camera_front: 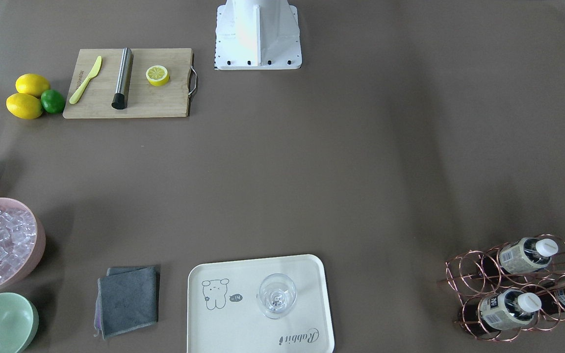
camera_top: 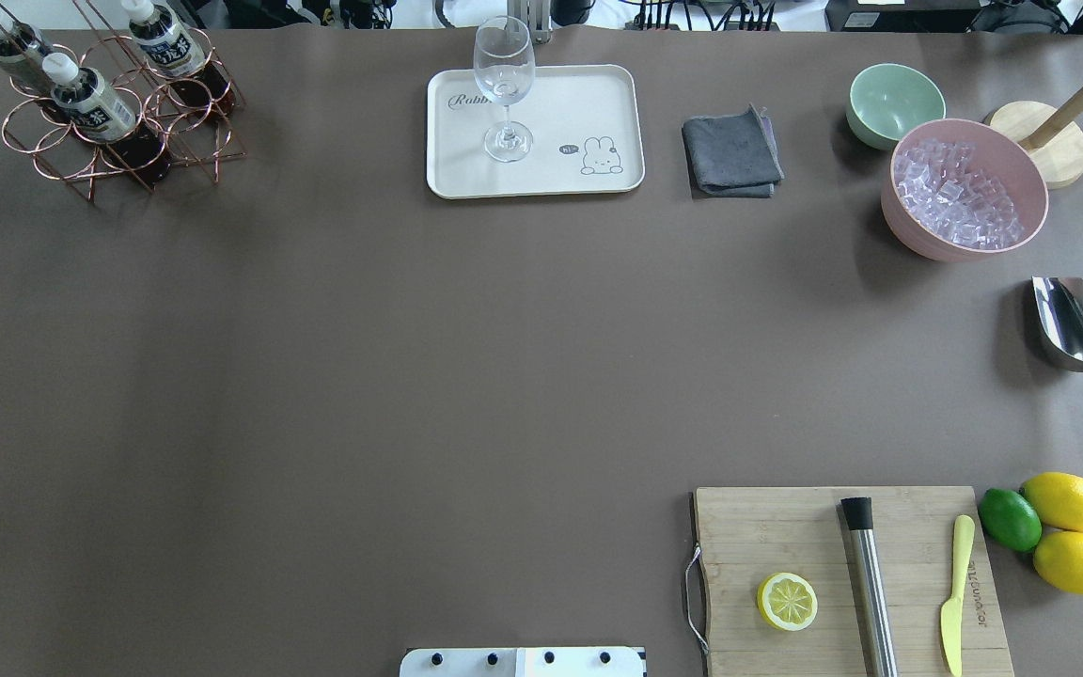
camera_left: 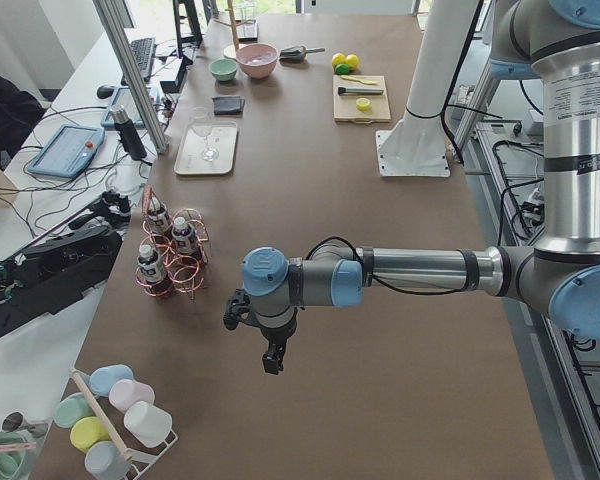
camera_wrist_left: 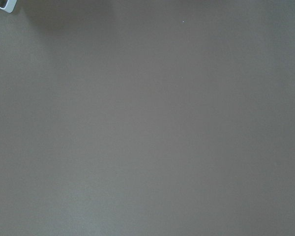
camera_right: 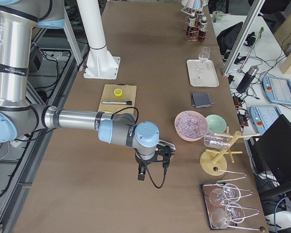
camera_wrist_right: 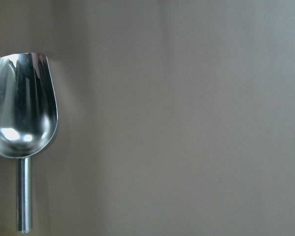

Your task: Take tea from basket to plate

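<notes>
Left gripper [camera_left: 270,360] is open. The basket [camera_top: 81,169] is upper left in overhead. Draw the lowest tea [camera_top: 100,108] out along its own axis and set it on plate [camera_top: 588,103], clear of glass [camera_top: 504,66].

Tea [camera_front: 502,311] in basket [camera_front: 465,277] — glass [camera_front: 276,295] on plate [camera_front: 243,329], well apart
</notes>
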